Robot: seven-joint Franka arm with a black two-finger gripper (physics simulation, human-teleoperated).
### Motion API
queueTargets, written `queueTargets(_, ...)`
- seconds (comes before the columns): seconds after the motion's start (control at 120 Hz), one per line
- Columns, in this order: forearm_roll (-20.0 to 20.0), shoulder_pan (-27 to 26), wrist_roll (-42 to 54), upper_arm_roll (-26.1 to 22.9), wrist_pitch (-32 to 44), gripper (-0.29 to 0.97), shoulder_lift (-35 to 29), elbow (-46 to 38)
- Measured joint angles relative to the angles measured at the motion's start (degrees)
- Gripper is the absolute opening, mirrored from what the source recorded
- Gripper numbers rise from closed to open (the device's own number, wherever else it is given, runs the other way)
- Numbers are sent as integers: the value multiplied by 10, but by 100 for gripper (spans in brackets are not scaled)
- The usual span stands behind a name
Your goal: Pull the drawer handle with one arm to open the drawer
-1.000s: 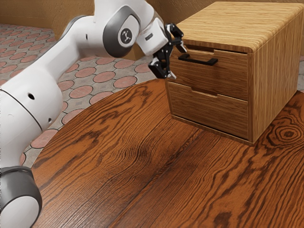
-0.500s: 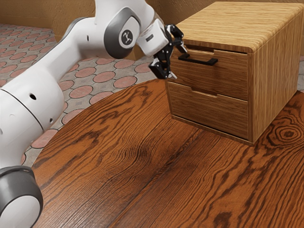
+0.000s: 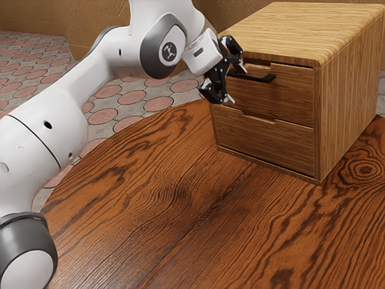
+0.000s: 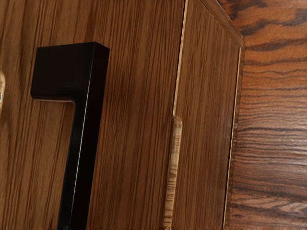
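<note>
A wooden cabinet (image 3: 301,27) stands on the table at the exterior view's upper right. Its top drawer (image 3: 280,96) is shut and carries a black bar handle (image 3: 255,77). My gripper (image 3: 233,79) is open right at the drawer front, its fingers spread one above and one below the handle's left end, apparently not touching it. In the wrist view the handle (image 4: 79,129) is close ahead on the top drawer's front (image 4: 134,120), with the lower drawer's front (image 4: 206,120) beside it.
A second shut drawer (image 3: 264,135) sits below the first. The dark wooden table (image 3: 198,211) stretches out in front of the cabinet, also seen as table (image 4: 273,120). Tiled floor (image 3: 114,96) lies behind the arm.
My hand has moved toward the exterior view's right, up to the drawer front. Its open fingers now straddle the handle's left end. The drawer has not moved.
</note>
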Motion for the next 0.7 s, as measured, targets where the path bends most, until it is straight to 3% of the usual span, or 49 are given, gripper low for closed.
queueTargets(0.242, 0, 0, -1, 3, -10, 34, -8, 0)
queueTargets(0.408, -1, -2, -7, 8, -31, 26, -25, -9)
queueTargets(0.7, -2, -4, -23, 13, -57, 26, -68, -68)
